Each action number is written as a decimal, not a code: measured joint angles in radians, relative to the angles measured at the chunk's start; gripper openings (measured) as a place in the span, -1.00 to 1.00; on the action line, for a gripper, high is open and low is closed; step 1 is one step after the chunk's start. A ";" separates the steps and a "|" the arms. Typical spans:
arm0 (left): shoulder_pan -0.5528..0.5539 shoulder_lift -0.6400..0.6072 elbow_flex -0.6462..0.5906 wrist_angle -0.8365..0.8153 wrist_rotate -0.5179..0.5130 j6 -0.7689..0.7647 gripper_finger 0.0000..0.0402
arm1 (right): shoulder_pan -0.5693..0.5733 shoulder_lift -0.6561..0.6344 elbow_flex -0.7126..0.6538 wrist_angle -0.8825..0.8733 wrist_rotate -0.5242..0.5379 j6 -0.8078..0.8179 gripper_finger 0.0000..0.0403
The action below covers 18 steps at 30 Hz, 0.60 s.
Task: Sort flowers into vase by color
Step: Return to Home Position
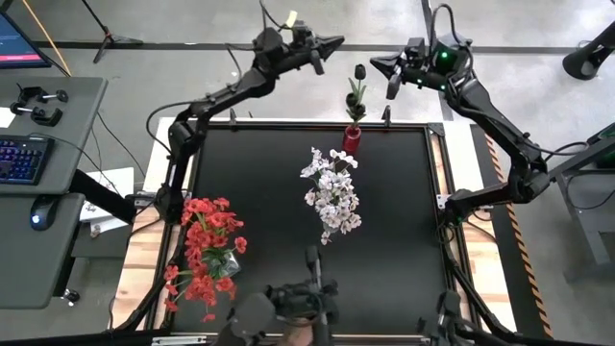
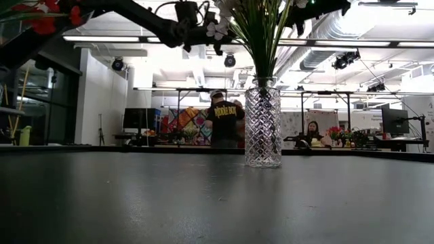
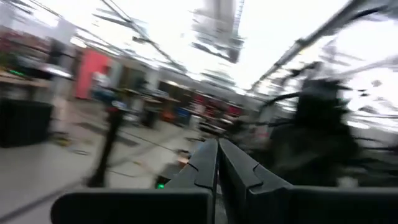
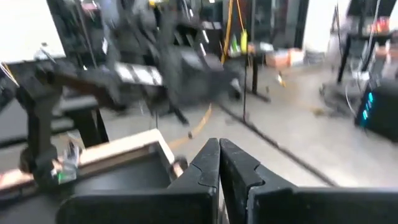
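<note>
Black bloom point(image 1: 359, 71) near L pincer point(image 1: 339, 40), R pincer point(image 1: 374, 62)

Robotics lab: exposed ceiling ducts point(image 2: 329, 30), workbenches point(image 2: 135, 140), monitors point(image 2: 395, 120).

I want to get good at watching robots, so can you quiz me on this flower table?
1. True or false: the black flower stands in the red vase.
2. Which flowers are at the left side of the table? A red, B white, C black.
3. Fill in: the left hand and right hand are both ___.
Key: 1 true. 2 A, the red flowers. 3 shut.
</note>
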 joint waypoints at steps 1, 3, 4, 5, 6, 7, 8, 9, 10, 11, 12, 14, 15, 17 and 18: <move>0.009 -0.008 0.000 0.000 0.047 -0.021 -1.00 | -0.004 0.000 0.000 -0.032 0.000 -0.009 -1.00; 0.022 -0.026 0.000 0.000 0.151 -0.053 -1.00 | -0.016 0.001 0.000 -0.100 -0.007 -0.034 -1.00; 0.024 -0.034 0.000 -0.003 0.200 -0.060 -1.00 | -0.022 0.002 0.000 -0.124 -0.008 -0.047 -1.00; 0.025 -0.042 0.000 -0.005 0.245 -0.063 -1.00 | -0.027 0.002 0.000 -0.144 -0.009 -0.059 -1.00; 0.022 -0.048 0.000 -0.008 0.293 -0.063 -1.00 | -0.029 0.002 0.000 -0.159 -0.009 -0.069 -1.00; 0.015 -0.054 0.000 -0.009 0.337 -0.063 -1.00 | -0.033 0.002 0.000 -0.169 -0.010 -0.079 -1.00; 0.007 -0.059 0.000 -0.011 0.382 -0.061 -1.00 | -0.034 0.002 0.000 -0.176 -0.010 -0.085 -1.00; -0.001 -0.065 -0.001 -0.012 0.422 -0.053 -1.00 | -0.036 0.002 0.000 -0.179 -0.010 -0.085 -1.00; -0.008 -0.075 -0.008 -0.011 0.453 -0.044 -1.00 | -0.038 0.002 0.000 -0.179 -0.010 -0.085 -1.00; -0.014 -0.089 -0.021 -0.010 0.473 -0.036 -1.00 | -0.039 0.002 0.000 -0.179 -0.010 -0.084 -1.00; -0.019 -0.105 -0.041 -0.009 0.478 -0.028 -1.00 | -0.039 0.002 0.000 -0.179 -0.011 -0.084 -1.00; -0.024 -0.143 -0.098 -0.007 0.474 0.000 -1.00 | -0.039 0.002 0.000 -0.183 -0.010 -0.083 -1.00; -0.024 -0.168 -0.138 -0.007 0.462 0.013 -1.00 | -0.039 0.002 0.000 -0.187 -0.011 -0.081 -1.00; -0.023 -0.227 -0.235 -0.008 0.414 0.049 -1.00 | -0.039 0.002 0.000 -0.198 -0.011 -0.067 -1.00; -0.019 -0.263 -0.290 -0.007 0.394 0.064 -1.00 | -0.039 0.002 0.000 -0.207 -0.011 -0.065 -1.00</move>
